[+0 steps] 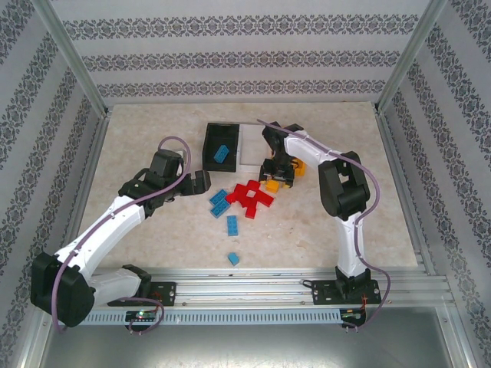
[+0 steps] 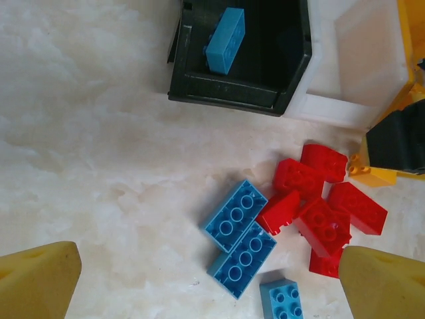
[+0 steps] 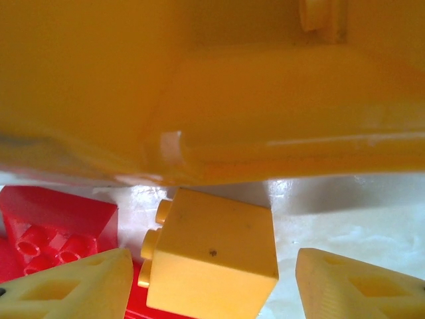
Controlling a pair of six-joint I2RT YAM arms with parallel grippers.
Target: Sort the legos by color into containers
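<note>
Right gripper [image 3: 216, 287] sits spread apart around a small yellow studded plastic brick [image 3: 212, 256], just beside the orange-yellow plastic bin [image 3: 199, 86]. Left gripper [image 2: 212, 282] is also wide apart, hanging over loose blue plastic bricks [image 2: 239, 236] and red plastic bricks [image 2: 319, 199] near the black plastic bin [image 2: 232, 92].

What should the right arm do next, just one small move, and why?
Probably shut the right gripper on the yellow brick: it already lies between the open fingers, beside the orange-yellow bin, so a squeeze should secure it for lifting.

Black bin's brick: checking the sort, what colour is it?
The brick is blue; the left wrist view shows it best.
</note>
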